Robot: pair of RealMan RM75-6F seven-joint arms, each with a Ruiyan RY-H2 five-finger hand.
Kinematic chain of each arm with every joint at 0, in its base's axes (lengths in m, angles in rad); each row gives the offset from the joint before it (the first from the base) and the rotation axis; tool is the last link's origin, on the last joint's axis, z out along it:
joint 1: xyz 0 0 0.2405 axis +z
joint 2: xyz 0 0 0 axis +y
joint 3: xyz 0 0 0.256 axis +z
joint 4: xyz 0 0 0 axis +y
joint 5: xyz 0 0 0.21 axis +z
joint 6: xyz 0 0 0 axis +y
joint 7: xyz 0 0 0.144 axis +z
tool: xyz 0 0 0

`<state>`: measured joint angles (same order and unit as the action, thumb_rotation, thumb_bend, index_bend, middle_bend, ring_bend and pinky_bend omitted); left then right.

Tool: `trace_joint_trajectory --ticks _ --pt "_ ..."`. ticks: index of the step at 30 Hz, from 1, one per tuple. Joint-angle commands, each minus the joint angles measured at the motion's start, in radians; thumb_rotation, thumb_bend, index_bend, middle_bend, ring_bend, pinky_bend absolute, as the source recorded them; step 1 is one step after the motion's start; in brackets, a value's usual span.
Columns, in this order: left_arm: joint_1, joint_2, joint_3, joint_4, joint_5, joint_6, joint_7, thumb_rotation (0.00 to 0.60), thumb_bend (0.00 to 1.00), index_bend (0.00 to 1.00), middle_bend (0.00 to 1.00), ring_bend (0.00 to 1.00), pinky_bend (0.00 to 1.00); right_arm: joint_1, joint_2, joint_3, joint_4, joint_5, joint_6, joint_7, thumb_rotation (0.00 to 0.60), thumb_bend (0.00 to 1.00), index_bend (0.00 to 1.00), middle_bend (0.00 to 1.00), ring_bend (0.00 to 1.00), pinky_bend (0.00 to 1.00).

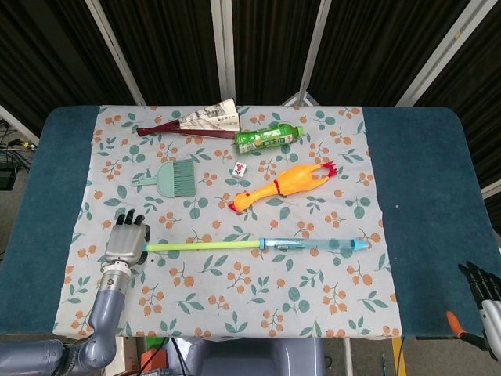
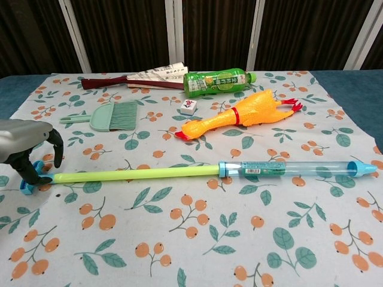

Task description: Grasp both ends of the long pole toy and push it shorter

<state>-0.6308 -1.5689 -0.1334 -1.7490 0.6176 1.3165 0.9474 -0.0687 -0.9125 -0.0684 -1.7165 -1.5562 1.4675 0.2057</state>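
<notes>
The long pole toy point(image 1: 235, 245) lies across the flowered cloth, fully stretched out: a yellow-green rod point(image 2: 137, 174) on the left runs into a clear blue tube point(image 2: 287, 168) on the right. My left hand point(image 1: 125, 241) hovers over the rod's blue T-shaped end point(image 2: 27, 182). Its curved fingers point(image 2: 55, 145) straddle that end without closing on it. My right hand point(image 1: 485, 294) hangs off the table's near right corner, fingers apart and holding nothing, far from the tube's pointed tip point(image 1: 364, 244).
Behind the pole lie a rubber chicken point(image 1: 283, 186), a green bottle point(image 1: 268, 137), a small tile point(image 1: 241, 168), a green hand brush point(image 1: 172, 178) and a folded fan point(image 1: 192, 121). The orange tip of my right thumb shows by the table's right corner.
</notes>
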Motion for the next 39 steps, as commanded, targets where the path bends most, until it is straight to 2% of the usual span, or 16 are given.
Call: trace_joint_trajectory --ticks 1,27,39 --pt "-0.003 -0.008 0.003 0.014 -0.006 0.001 -0.001 0.6 0.4 0.48 0.16 0.0 0.11 0.0 0.0 0.0 0.0 0.0 0.0 0.0 0.6 0.4 0.0 0.0 0.0 0.0" --pt "-0.016 -0.043 0.013 0.072 -0.033 0.006 0.003 0.6 0.44 0.52 0.16 0.0 0.11 -0.001 -0.001 0.0 -0.001 -0.001 0.003 -0.003 0.6 0.4 0.0 0.0 0.0 0.0" --pt "-0.015 -0.044 0.014 0.076 -0.032 0.004 -0.006 0.6 0.44 0.46 0.14 0.0 0.1 -0.002 -0.002 0.0 -0.001 -0.002 0.005 -0.006 0.6 0.4 0.0 0.0 0.0 0.0"
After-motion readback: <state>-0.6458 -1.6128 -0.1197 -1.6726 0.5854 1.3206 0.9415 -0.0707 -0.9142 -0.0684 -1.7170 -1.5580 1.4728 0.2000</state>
